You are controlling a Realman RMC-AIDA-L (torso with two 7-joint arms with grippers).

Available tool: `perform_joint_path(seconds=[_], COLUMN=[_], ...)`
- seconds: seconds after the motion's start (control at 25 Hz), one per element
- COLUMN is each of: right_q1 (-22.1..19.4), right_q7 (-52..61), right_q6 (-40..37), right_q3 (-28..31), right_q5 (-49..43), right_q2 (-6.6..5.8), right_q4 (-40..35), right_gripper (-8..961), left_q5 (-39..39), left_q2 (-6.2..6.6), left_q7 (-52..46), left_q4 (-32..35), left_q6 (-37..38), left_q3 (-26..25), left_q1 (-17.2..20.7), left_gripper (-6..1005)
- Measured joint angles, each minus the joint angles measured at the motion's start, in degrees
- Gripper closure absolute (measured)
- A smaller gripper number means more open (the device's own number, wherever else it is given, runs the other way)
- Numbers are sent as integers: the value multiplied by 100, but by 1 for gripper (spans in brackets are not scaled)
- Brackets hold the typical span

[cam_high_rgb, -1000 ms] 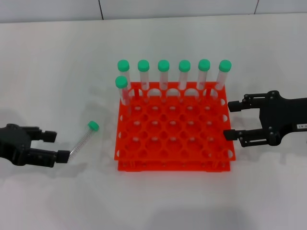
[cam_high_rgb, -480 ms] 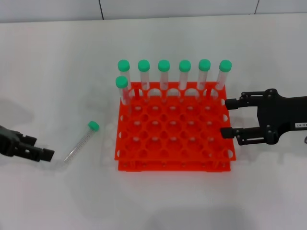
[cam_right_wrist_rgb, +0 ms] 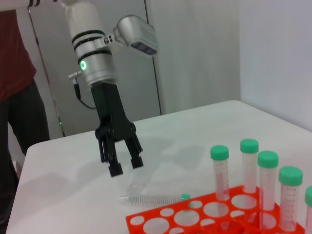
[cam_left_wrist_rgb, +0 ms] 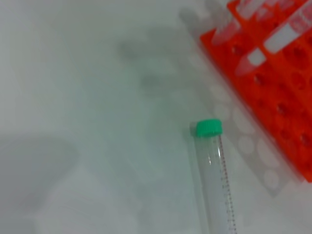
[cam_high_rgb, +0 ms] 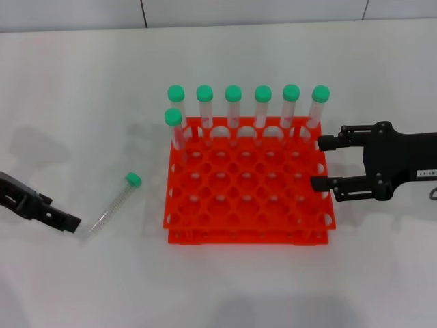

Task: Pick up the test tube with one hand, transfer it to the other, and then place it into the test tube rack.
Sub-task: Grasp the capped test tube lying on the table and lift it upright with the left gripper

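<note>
The test tube [cam_high_rgb: 113,203], clear with a green cap, lies on the white table left of the orange-red rack [cam_high_rgb: 246,236], cap toward the rack. It also shows in the left wrist view [cam_left_wrist_rgb: 214,180] and the right wrist view [cam_right_wrist_rgb: 153,199]. My unlabelled left gripper [cam_high_rgb: 58,210] is open and empty, raised above the table just beyond the tube's pointed end; the right wrist view shows it [cam_right_wrist_rgb: 126,165] hanging fingers down. My labelled right gripper [cam_high_rgb: 322,162] is open and empty at the rack's right edge.
Several green-capped tubes [cam_high_rgb: 233,106] stand in the rack's back row, and one more [cam_high_rgb: 175,128] stands at the left of the second row. A person in a dark red shirt [cam_right_wrist_rgb: 14,73] stands off the table's left end.
My left gripper drew back from the tube's pointed end toward the left and sank; the tube stayed lying in place. My right gripper shifted slightly left toward the rack.
</note>
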Motion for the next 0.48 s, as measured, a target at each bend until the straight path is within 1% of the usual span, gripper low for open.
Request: perform_joint_path(seconds=[0.12,0.24,0.48], right_q1=[0,-10,-10], right_q7=[0,-1,-9], right_q6=[30,52,88], right_q3=[-26,-28,-30], right_q5=[41,43,43], right_q2=[0,0,0], right_q4=[0,6,19], right_gripper=[255,256,259], left_q5=[19,28,92], left_q2=[-42,-69,-88], left_q7=[-109,-147,-224], left_q4=[-127,-291,-542], left_q6=[-74,-145,-295], left_q3=[236,361,452], left_q1=[-116,-253,-449], left_gripper=[125,125,127])
